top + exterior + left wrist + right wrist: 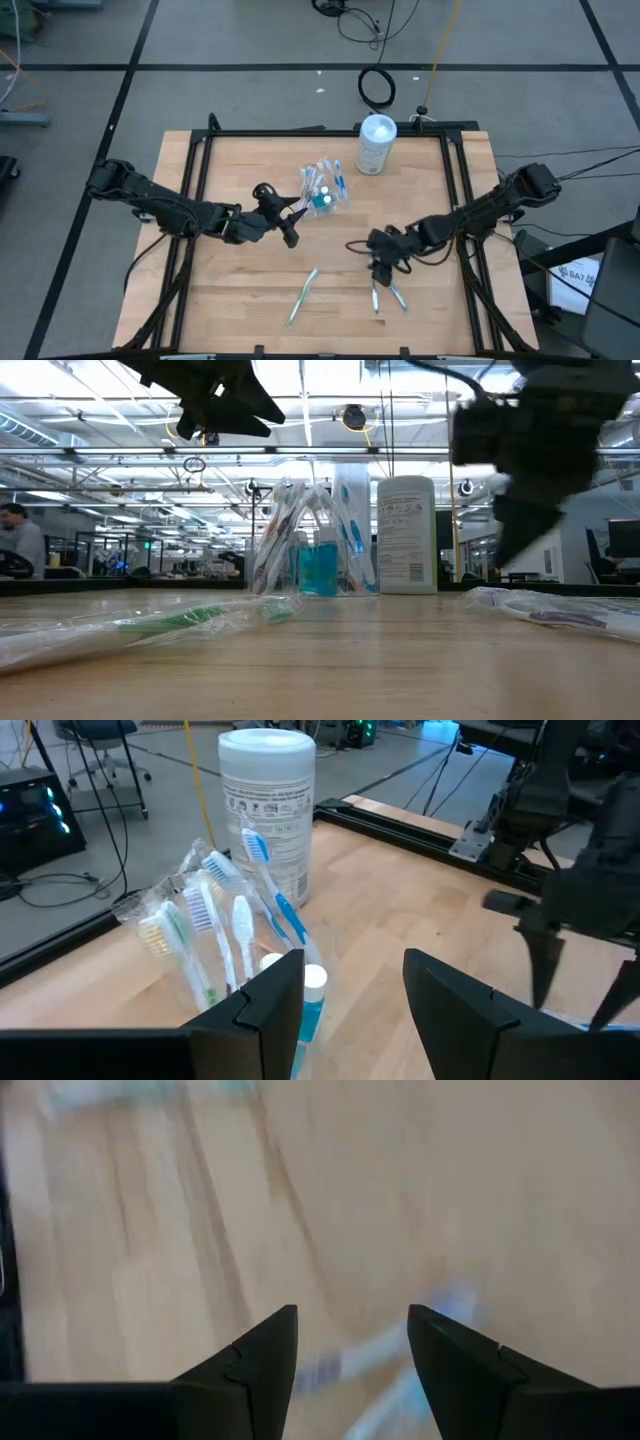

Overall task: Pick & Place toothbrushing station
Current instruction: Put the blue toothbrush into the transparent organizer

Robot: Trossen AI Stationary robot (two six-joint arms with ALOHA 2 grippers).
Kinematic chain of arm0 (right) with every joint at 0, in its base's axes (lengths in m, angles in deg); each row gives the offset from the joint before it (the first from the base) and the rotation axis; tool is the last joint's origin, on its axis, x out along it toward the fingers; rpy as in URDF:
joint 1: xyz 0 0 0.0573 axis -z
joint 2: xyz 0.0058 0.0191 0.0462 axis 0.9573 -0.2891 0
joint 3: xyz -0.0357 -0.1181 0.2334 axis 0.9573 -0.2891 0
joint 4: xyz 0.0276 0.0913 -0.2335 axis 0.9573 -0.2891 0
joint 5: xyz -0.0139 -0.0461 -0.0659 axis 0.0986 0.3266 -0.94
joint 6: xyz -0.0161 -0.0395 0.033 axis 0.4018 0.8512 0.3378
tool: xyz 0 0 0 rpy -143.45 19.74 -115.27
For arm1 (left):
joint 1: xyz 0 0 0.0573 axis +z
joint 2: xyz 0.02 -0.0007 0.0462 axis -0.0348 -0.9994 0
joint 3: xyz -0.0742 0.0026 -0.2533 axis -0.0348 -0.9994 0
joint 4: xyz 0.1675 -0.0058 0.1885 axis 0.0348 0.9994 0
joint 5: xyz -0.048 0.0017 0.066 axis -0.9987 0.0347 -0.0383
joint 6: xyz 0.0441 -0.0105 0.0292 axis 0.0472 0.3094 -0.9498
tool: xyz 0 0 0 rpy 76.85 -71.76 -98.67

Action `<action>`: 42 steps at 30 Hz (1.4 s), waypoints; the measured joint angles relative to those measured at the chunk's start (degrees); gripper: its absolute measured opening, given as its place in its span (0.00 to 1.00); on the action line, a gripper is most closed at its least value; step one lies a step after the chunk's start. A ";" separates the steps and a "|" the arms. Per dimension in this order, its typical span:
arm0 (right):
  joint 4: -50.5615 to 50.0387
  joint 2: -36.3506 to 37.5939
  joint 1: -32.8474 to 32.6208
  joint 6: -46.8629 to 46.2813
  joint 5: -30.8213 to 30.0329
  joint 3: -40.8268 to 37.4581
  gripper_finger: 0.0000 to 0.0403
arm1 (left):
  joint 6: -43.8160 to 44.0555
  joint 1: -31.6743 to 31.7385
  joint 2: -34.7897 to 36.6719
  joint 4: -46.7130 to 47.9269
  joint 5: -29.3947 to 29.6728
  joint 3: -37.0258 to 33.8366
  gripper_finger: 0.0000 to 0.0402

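High view: the left gripper (291, 226) is held part open beside the cup of toothbrushes (323, 190); a green toothbrush (302, 296) lies below it, and the part-open right gripper (382, 268) is poised over two wrapped toothbrushes (387, 295), long axes towards the near edge. Only the low view shows their wrappers

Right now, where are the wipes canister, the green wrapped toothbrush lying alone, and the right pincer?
wipes canister (376, 144), high view, on its white lid.
green wrapped toothbrush (303, 295), high view, mid-handle inside the wrapper.
right pincer (382, 270), high view, between its open fingertips, above the wrapped toothbrushes.
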 joint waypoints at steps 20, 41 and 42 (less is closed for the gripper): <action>-0.87 -0.48 -8.10 -15.96 -3.82 -6.33 0.45 | 1.77 0.00 -0.01 -0.07 -0.09 0.00 0.45; 9.20 -0.42 -7.96 -9.47 -4.50 -12.55 0.16 | 1.73 -0.02 0.00 -0.01 -0.07 0.00 0.45; 9.10 -0.42 -7.96 -9.46 -4.52 -12.55 0.13 | 1.73 -0.02 -0.01 0.00 -0.07 0.00 0.45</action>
